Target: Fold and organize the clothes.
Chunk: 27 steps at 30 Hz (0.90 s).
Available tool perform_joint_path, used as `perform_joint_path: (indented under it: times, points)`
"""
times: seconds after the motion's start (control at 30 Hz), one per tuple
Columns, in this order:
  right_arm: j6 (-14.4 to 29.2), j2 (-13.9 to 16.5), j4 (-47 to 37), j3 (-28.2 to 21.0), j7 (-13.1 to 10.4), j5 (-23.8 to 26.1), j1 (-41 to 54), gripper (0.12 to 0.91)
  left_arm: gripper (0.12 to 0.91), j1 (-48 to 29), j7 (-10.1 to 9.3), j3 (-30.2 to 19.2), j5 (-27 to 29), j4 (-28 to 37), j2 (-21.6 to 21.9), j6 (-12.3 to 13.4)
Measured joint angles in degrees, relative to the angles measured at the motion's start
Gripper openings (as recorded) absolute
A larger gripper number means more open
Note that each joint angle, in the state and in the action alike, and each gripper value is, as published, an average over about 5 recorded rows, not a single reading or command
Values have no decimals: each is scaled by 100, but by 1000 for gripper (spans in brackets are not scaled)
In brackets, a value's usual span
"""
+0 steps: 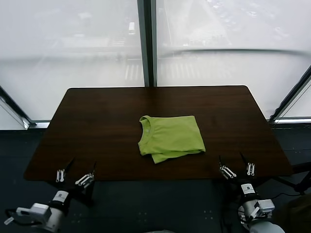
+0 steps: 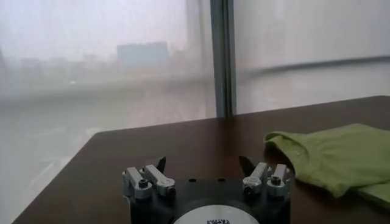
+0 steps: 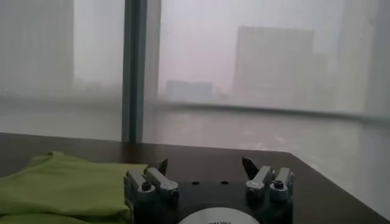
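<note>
T-shirt point(image 1: 170, 137) folded mid-table, likely done; left gripper point(image 1: 75, 175) and right gripper point(image 1: 236, 167) spread, empty, at near edge.

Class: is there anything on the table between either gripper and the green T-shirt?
Nothing visible. The left gripper and right gripper stand open at the table's near edge, with only bare tabletop between them and the folded T-shirt.
</note>
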<state>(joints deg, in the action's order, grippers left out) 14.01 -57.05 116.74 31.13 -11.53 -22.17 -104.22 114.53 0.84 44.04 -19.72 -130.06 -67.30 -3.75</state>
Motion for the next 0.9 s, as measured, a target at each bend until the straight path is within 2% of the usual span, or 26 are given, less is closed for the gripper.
perform_joint_path:
  times: [0.53, 0.9]
  points:
    - [-261, -166, 241, -40, 3, 135, -181, 907, 907, 66, 2, 2, 6, 9, 13, -4]
    - [-379, -150, 270, -82, 9, 150, -139, 907, 907, 183, 33, 11, 24, -17, -65, -23]
